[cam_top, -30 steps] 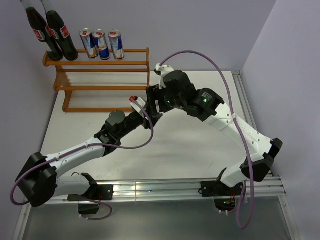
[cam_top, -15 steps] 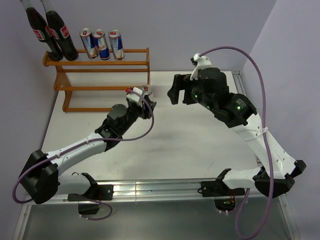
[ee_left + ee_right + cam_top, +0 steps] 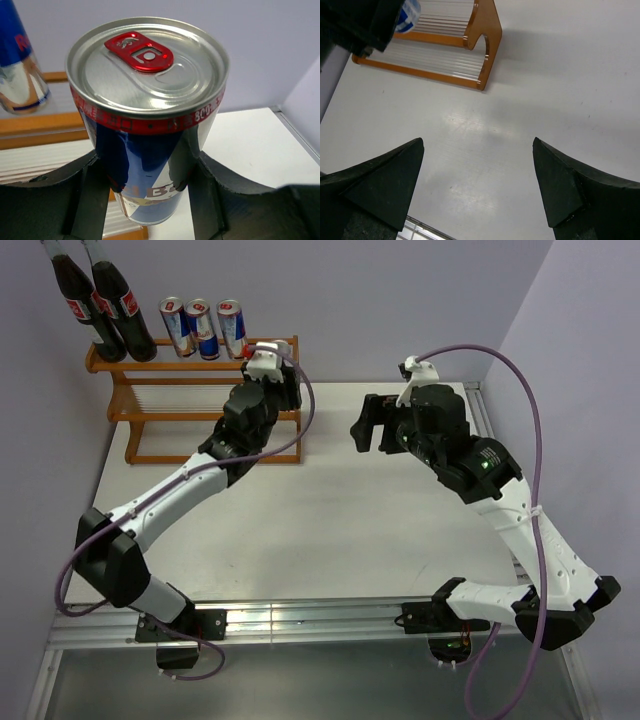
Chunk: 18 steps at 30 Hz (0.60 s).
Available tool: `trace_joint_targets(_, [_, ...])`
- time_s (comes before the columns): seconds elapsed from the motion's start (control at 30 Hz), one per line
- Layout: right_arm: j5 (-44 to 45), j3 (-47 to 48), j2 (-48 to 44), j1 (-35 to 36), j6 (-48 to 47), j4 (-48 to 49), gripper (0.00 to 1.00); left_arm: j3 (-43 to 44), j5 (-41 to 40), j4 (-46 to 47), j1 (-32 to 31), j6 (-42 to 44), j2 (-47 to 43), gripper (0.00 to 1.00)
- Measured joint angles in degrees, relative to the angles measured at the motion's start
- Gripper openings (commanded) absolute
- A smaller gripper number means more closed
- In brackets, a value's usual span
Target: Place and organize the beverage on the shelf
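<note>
My left gripper (image 3: pixel 150 200) is shut on a slim blue-and-silver can (image 3: pixel 150 115) with a red tab, held upright. In the top view the left gripper (image 3: pixel 272 370) is over the right part of the orange-brown shelf (image 3: pixel 200 400), at the top tier; its wrist hides the can there. Two cola bottles (image 3: pixel 100 300) and three cans (image 3: pixel 203 328) stand in a row on the top tier. One of them shows in the left wrist view (image 3: pixel 17 60). My right gripper (image 3: pixel 362 425) is open and empty, above the table right of the shelf (image 3: pixel 480 50).
The white table (image 3: pixel 380 530) stretches from the shelf to the arm bases. The purple wall stands right behind the shelf. The two lower tiers (image 3: pixel 210 430) hold nothing. The held can's bottom (image 3: pixel 410 15) shows in the right wrist view's top-left corner.
My left arm has carried the can from mid-table up to the right end of the shelf. My right gripper has drawn away to the right and stays open.
</note>
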Motion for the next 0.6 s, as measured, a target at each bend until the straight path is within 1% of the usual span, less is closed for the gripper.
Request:
trace_joint_targets(0.23, [-1.3,-1.6,0.0,0.0,0.0,0.9,0.96,12.7,-1.2,-3.0,4.2,0.7,9.1,0.0])
trace_joint_targets(0.33, [-1.8,-2.1,0.0,0.0,0.0,1.1,0.96,16.4,-2.0,-2.9,5.3,1.8,12.1,0.0])
trace_joint_targets(0.47, [-2.2,-2.1,0.0,0.0,-0.2,1.4,0.96,19.8,-2.6,-2.9,6.7,2.3,15.6,0.0])
trace_joint_targets(0.6, [-2.4,-2.1,0.0,0.0,-0.5,1.7,0.96,20.7,-2.6,-2.4,7.8,2.8,17.6,0.0])
